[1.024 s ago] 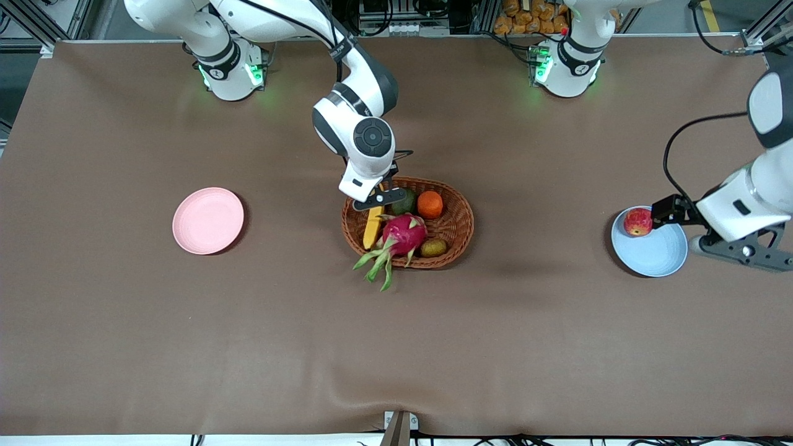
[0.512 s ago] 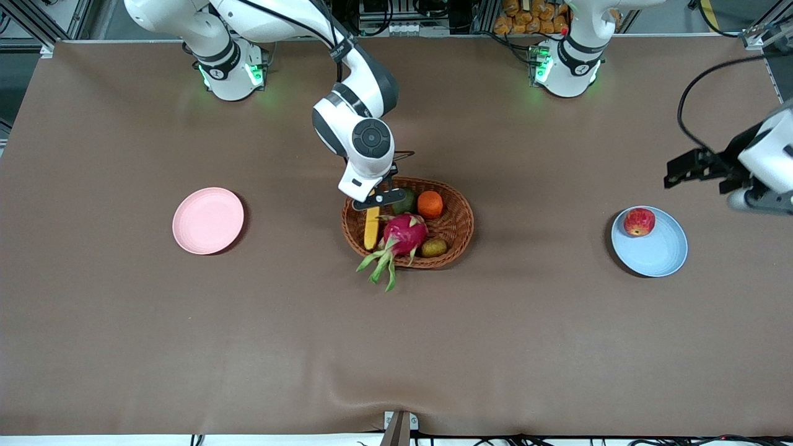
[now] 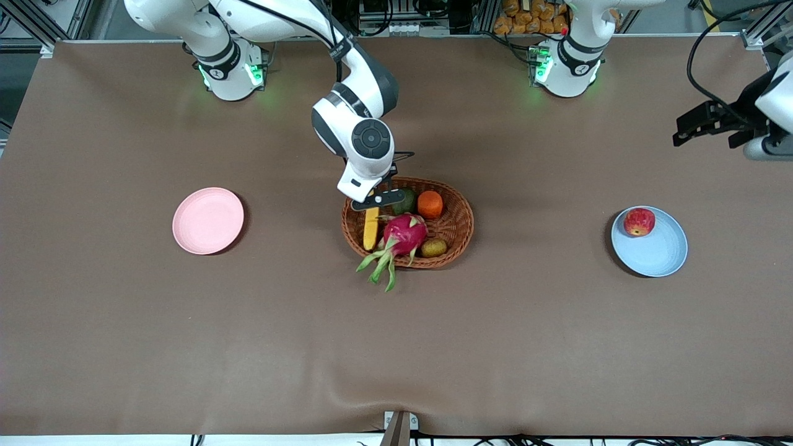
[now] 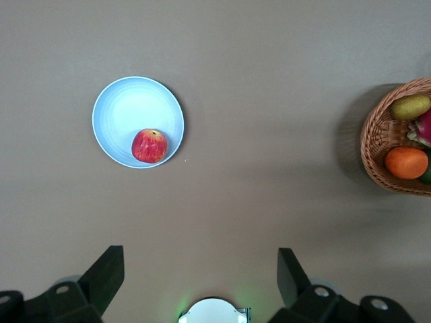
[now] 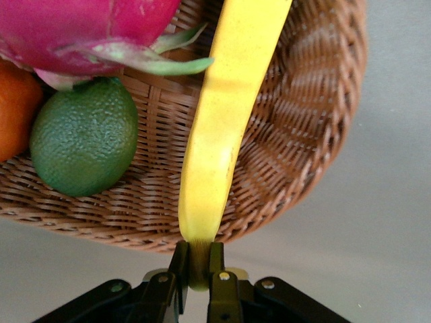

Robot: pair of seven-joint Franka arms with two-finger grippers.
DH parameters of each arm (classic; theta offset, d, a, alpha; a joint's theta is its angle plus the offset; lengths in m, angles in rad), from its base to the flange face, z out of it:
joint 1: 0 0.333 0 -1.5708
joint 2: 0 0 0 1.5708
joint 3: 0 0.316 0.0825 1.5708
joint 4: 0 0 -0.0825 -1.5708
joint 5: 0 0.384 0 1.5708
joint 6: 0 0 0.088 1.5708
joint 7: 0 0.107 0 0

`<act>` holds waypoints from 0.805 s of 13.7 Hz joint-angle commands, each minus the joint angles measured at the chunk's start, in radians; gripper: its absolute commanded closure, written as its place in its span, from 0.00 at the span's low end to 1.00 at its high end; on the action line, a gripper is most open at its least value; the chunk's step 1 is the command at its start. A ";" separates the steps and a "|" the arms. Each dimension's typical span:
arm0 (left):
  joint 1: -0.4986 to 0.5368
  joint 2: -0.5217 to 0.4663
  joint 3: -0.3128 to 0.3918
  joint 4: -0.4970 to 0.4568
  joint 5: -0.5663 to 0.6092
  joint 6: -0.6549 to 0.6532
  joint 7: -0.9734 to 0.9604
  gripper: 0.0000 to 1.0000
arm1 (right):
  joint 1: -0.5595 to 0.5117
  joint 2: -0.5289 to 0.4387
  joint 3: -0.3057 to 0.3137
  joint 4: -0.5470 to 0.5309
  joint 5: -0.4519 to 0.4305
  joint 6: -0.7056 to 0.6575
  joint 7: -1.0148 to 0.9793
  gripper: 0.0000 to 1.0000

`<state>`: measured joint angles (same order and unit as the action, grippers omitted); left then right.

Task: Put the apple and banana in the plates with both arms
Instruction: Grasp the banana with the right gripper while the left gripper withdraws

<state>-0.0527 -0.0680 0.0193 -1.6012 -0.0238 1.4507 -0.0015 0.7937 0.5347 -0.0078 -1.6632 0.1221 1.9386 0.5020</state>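
Banana point(image 3: 372, 227) lying 12-to-6 in basket point(image 3: 459, 238); right end effector point(image 3: 373, 199) pinching its 12 o'clock stem, pink plate point(image 3: 207, 220) waiting at 9. Left end effector point(image 4: 201, 282) hanging wide open, empty, over worktop point(image 3: 396, 341).

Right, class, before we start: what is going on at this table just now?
Two robot arms are sorting fruit onto plates. The apple already lies on the blue plate toward the left arm's end of the table, and the left gripper hangs open above the table, apart from it. The right gripper is shut on the stem end of the banana, which lies in the wicker basket beside the dragon fruit. The pink plate holds nothing yet.
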 commanded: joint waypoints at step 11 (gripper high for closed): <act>-0.006 -0.013 0.011 -0.016 0.022 0.091 -0.015 0.00 | -0.315 -0.205 -0.005 0.174 0.042 -0.446 -0.042 1.00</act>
<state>-0.0528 -0.0714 0.0276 -1.6124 -0.0133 1.5331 -0.0015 0.5461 0.3669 -0.0235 -1.4943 0.1587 1.5503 0.4932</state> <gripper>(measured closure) 0.000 0.841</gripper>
